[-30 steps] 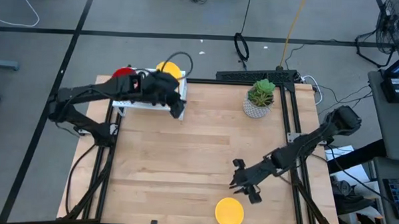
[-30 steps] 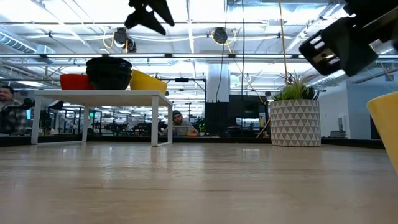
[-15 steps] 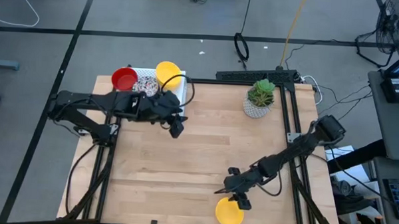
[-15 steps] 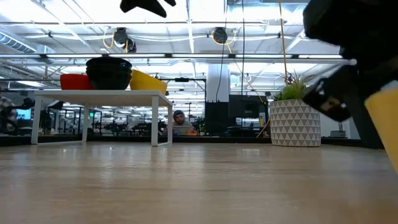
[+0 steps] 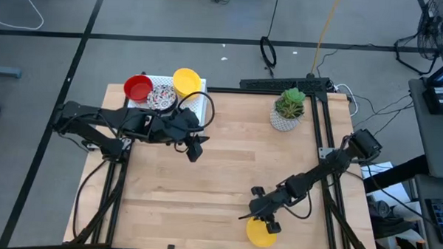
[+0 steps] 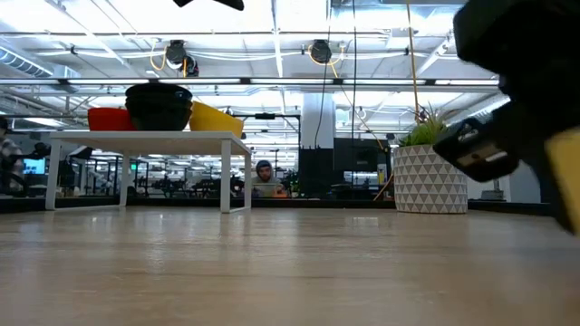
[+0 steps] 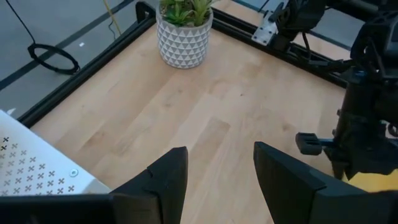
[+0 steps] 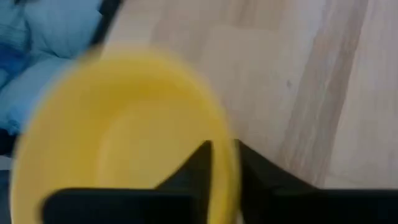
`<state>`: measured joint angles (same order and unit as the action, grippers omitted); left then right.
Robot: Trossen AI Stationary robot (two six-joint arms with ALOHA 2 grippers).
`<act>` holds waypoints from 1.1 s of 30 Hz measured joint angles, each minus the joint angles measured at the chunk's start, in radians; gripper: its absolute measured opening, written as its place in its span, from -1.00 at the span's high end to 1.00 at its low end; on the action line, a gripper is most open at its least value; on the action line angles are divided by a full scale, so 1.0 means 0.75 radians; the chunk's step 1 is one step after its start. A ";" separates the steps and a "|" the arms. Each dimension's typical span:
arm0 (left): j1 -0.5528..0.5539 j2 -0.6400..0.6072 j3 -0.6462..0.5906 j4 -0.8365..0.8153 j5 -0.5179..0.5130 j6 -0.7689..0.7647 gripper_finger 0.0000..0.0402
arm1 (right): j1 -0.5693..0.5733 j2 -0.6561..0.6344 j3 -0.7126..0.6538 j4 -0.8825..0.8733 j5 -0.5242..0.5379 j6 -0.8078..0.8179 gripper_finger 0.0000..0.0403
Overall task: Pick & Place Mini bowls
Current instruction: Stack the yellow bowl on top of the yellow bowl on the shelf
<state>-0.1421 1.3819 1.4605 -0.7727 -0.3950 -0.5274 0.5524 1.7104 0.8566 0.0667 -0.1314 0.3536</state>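
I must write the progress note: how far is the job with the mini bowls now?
Done: a red bowl, a speckled bowl and a yellow bowl sit on the white rack. In hand: the right gripper pinches the rim of another yellow bowl near the table's front edge. Left: carrying it over. The left gripper, open, waits beside the rack.

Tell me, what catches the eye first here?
The right gripper pinching the rim of a yellow bowl at the table's near edge. Next, three bowls on the white rack at the far left corner, with the left gripper open beside it, and a potted plant far right.
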 joint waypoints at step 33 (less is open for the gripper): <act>0.004 0.393 -0.002 0.052 -0.227 0.492 0.07 | -0.671 -0.272 -0.001 0.304 0.913 -0.475 1.00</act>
<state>-0.1393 1.6770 1.4590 -0.7340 -0.5653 -0.1580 0.0493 1.5066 0.8558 0.2950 0.5537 -0.0028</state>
